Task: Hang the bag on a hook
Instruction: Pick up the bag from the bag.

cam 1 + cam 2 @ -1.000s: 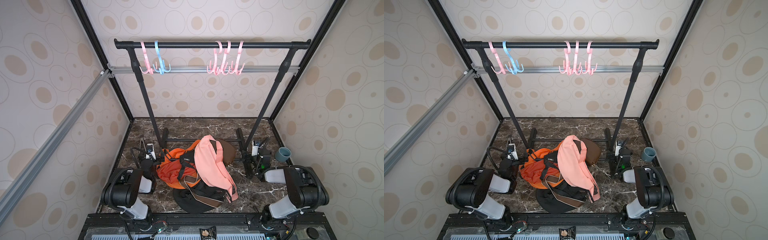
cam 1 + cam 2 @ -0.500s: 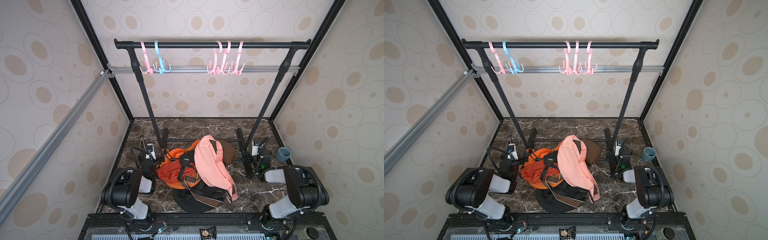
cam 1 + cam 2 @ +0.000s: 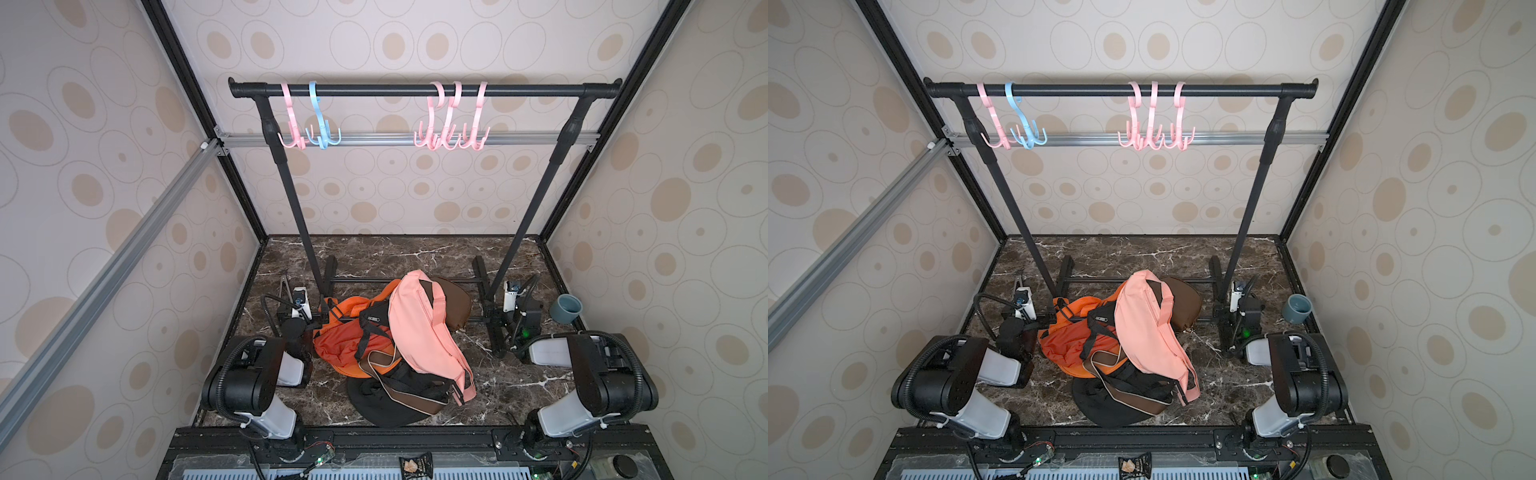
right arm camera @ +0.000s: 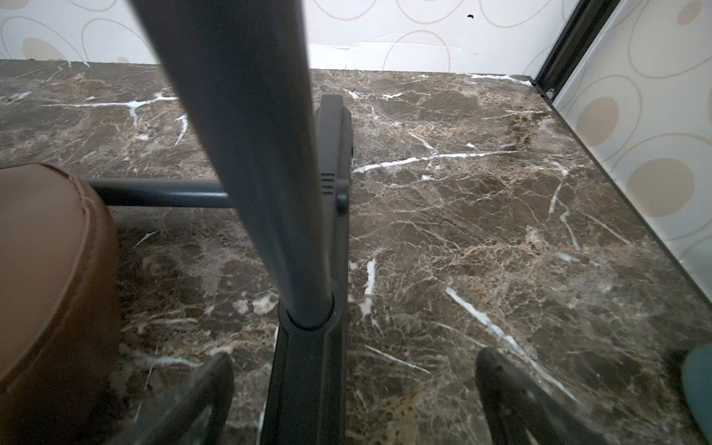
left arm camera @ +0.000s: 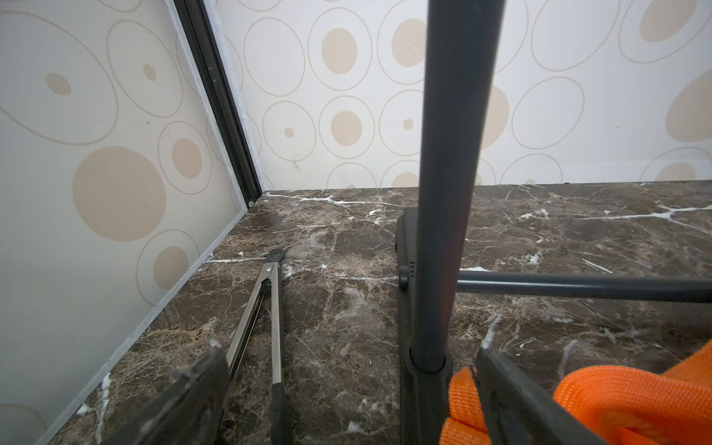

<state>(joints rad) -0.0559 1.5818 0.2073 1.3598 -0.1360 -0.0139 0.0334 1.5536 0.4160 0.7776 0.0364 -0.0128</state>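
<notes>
A pile of bags lies on the marble floor in both top views. A pink bag is on top, over an orange bag, a brown bag and a black bag. Pink hooks and a blue hook hang empty on the black rail. My left gripper is open and low at the rack's left pole base, with an orange strap against the inner side of one finger. My right gripper is open astride the rack's right foot, holding nothing.
Metal tongs lie on the floor by the left wall. A grey-blue cup stands by the right wall. The rack's poles, feet and low crossbar stand just ahead of both grippers. Patterned walls enclose three sides.
</notes>
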